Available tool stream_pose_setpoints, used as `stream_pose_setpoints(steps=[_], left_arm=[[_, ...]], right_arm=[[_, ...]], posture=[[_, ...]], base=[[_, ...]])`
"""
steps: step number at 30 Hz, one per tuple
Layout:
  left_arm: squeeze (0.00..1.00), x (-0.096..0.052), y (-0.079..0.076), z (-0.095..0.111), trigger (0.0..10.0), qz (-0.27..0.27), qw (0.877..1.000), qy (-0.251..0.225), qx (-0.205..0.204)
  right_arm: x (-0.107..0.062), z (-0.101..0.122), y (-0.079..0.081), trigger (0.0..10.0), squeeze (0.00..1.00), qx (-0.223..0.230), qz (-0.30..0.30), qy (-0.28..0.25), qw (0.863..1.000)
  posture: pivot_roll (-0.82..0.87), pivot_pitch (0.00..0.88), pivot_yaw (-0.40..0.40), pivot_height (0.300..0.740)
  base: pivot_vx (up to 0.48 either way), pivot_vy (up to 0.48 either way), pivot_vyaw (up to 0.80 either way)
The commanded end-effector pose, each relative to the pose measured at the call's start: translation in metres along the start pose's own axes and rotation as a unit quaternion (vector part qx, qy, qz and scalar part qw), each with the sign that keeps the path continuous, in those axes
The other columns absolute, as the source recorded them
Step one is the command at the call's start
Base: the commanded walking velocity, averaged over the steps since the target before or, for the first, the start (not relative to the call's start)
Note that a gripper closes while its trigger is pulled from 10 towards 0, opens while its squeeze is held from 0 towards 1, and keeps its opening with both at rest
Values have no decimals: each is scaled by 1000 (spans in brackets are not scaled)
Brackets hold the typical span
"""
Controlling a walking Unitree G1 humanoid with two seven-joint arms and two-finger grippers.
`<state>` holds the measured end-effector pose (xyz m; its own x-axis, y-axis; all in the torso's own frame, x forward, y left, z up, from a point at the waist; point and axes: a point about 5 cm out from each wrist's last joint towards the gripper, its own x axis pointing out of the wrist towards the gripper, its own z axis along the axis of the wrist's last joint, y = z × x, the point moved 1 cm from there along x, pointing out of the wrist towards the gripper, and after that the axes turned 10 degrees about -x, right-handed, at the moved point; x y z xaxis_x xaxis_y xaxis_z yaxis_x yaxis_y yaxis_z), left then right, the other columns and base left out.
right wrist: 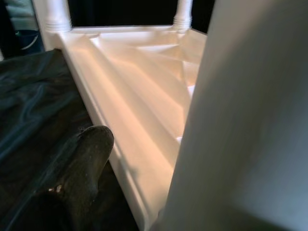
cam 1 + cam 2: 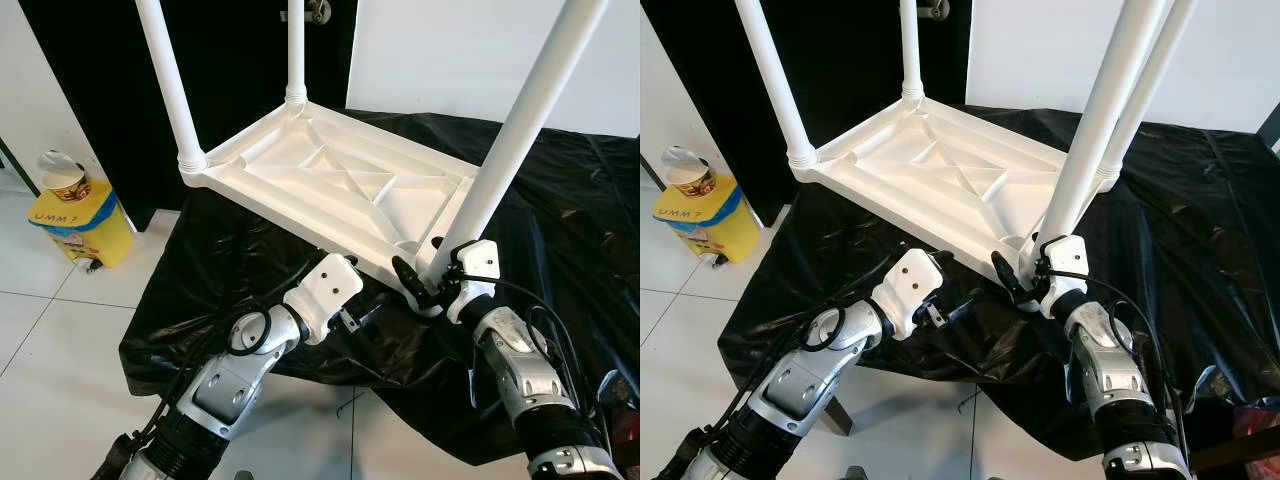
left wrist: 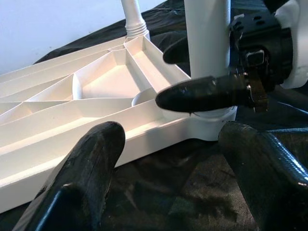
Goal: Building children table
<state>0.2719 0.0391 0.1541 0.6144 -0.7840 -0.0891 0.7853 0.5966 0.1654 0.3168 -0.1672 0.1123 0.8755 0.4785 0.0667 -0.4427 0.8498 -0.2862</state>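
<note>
Here right end effector [image 2: 428, 279] open around table leg [image 2: 520, 125] (near corner); left end effector [image 3: 168, 159] wide, by tabletop [image 2: 330, 180] edge

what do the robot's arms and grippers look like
Both arms are silver metal segments with loose black cables along them. The left gripper and right gripper each have a white boxy wrist housing and two long, rounded black fingers.

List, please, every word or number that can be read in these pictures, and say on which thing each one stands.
"UMM ?" in dark letters on the lid of the yellow bin on the floor at the left.
The cup on top of that bin has a printed band, too small to read.
No other text can be made out.
</note>
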Motion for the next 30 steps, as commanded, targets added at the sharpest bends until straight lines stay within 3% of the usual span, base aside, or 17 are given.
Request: stream_pose_setpoints(steps=[1,4,5,6,17,18,30], left_arm=[[0,0,-6,-1,10000,-35,999,6,4],[0,0,-6,-1,10000,-34,999,6,4],[0,0,-5,-1,10000,-33,999,6,4],[0,0,-5,-1,10000,-31,999,6,5],[0,0,-5,-2,10000,-29,1000,7,9],[0,0,-5,-2,10000,-29,1000,7,10],[0,3,-7,-2,10000,-33,999,6,9]], right_arm=[[2,-8,8,10000,0,0,36,21,999],[2,-9,8,10000,0,-3,40,24,999],[2,-11,7,1373,0,-2,44,26,999],[1,-12,7,0,0,-2,48,28,998],[-4,-19,4,0,0,2,55,40,998],[-4,-21,4,10000,0,1,51,43,998],[-11,-26,-3,10000,0,3,-3,54,999]], posture=[[109,13,-83,740],[109,13,-83,740],[112,12,-85,740],[115,10,-86,740],[111,1,-85,740],[108,1,-83,740],[89,9,-85,740]], base=[[0,0,0],[0,0,0],[0,0,0],[0,0,0],[0,0,0],[0,0,0],[0,0,0]])
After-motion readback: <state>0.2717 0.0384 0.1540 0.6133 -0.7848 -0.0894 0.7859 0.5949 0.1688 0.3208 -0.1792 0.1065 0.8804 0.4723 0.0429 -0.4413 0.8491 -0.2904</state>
